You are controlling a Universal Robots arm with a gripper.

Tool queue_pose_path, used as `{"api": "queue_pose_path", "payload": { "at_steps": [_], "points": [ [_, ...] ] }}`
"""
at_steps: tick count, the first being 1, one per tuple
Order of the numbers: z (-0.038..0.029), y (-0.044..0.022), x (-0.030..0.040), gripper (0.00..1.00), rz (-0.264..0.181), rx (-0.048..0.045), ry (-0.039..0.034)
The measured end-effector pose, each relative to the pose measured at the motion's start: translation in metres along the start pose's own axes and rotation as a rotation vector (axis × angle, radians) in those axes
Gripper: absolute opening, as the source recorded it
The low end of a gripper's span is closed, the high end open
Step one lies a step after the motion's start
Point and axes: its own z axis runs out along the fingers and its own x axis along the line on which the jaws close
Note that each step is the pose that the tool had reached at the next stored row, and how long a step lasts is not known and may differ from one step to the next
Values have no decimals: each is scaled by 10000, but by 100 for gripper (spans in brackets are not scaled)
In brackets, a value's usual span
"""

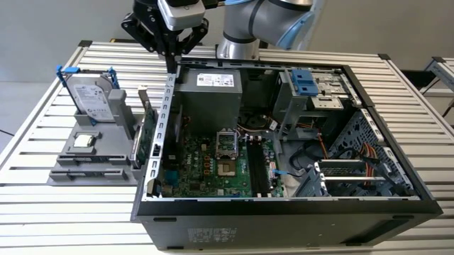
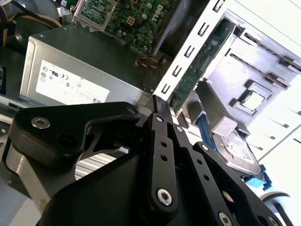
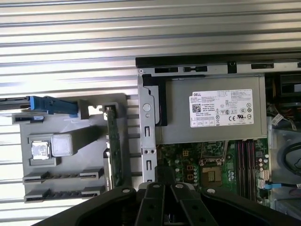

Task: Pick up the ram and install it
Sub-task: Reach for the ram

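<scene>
black hand [image 1: 171, 64] | pointing straight down above case wall [image 1: 168, 103] | fingers pressed together

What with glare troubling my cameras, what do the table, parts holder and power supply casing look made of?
Table: probably bare aluminium, satin; ribbed slats catch bright streaks. Parts holder: perhaps plastic, matte grey; no glints. Power supply casing: likely sheet steel, dull grey; flat folded faces.

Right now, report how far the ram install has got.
Done: nothing visible. The ram seems to lie in the grey holder, though I can't be sure. In hand: nothing; the gripper hangs shut above a wall of the case. Left: the pick-up and seating it on the motherboard.
</scene>
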Motion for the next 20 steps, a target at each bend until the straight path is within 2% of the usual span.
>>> {"api": "queue_pose_path", "payload": {
  "at_steps": [20],
  "points": [
    [1,-1,41,0,1,0,1]
  ]
}}
